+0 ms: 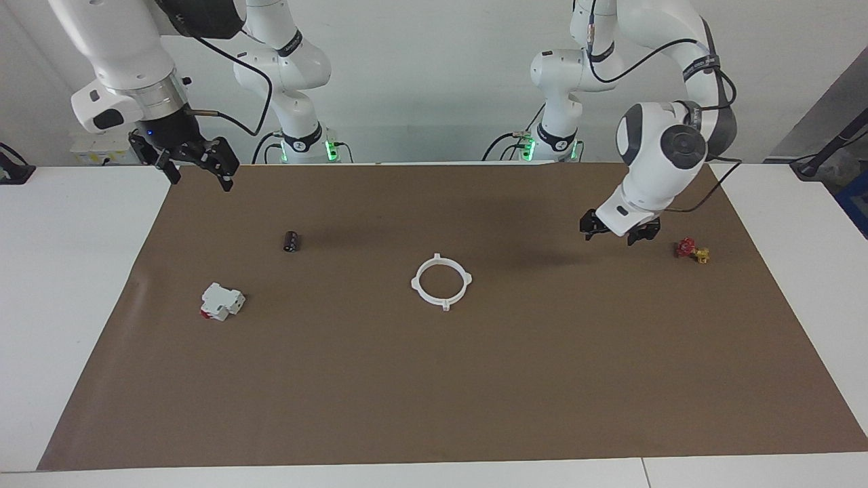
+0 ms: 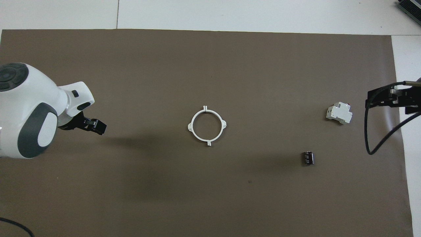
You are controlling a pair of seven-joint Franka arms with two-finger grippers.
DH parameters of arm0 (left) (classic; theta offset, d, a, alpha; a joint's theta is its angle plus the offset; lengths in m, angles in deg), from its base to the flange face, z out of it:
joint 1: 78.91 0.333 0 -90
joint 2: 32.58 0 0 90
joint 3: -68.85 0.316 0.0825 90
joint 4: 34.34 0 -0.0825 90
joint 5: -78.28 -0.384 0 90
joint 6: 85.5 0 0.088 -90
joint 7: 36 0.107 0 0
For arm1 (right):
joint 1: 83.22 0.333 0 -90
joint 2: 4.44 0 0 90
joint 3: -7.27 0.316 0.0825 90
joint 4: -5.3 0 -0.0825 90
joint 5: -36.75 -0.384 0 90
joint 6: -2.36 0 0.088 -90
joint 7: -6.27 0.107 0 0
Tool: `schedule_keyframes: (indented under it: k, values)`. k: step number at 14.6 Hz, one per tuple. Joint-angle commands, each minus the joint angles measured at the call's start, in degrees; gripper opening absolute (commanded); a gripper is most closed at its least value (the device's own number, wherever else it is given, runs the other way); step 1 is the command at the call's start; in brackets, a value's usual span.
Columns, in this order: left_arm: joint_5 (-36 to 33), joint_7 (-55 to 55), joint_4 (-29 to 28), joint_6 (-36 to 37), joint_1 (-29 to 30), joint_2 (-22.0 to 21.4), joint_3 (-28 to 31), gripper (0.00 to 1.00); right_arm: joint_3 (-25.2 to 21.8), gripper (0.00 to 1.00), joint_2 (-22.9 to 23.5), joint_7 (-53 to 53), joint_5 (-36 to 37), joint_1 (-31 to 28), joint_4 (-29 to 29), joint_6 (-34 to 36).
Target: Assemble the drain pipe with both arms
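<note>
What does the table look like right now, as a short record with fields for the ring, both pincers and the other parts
drain pipe: one joined white ring flat on the brown mat, mid-table
left pincer: raised, open, holding nothing, beside the small red and yellow part
right pincer: raised at the mat's right-hand edge, open, holding nothing
white block with red part: toward the right arm's end
black cylinder: nearer to the robots than the block
</note>
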Motion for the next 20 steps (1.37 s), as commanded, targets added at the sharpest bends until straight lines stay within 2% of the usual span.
schedule_keyframes:
  k: [1,5,10,13,15,20]
  values:
    - [1.5,1.9,-0.4,1.5,3.0,-3.5,-0.5,1.00,0.0,1.00,-0.3,-1.5,-1.3,-0.3,-0.3,0.6]
    - [1.5,1.7,3.2,2.8,5.7,-6.1,-0.4,1.00,0.0,1.00,-0.3,-1.5,-1.3,-0.3,-0.3,0.6]
    - [1.5,1.4,18.0,11.3,6.9,-4.7,-0.4,1.00,0.0,1.00,-0.3,-1.5,-1.3,-0.3,-0.3,0.6]
    - [2.2,0.8,21.7,13.1,6.7,-4.3,-0.7,1.00,0.0,1.00,-0.3,-1.5,-1.3,-0.3,-0.3,0.6]
    - [2.6,0.8,26.0,17.1,7.0,-3.8,-0.7,1.00,0.0,1.00,-0.3,-1.6,-1.4,-0.3,-0.3,0.6]
    - [3.8,-0.9,28.1,20.2,7.2,-3.3,-0.6,1.00,0.0,1.00,-0.3,-1.5,-1.4,-0.3,-0.3,0.6]
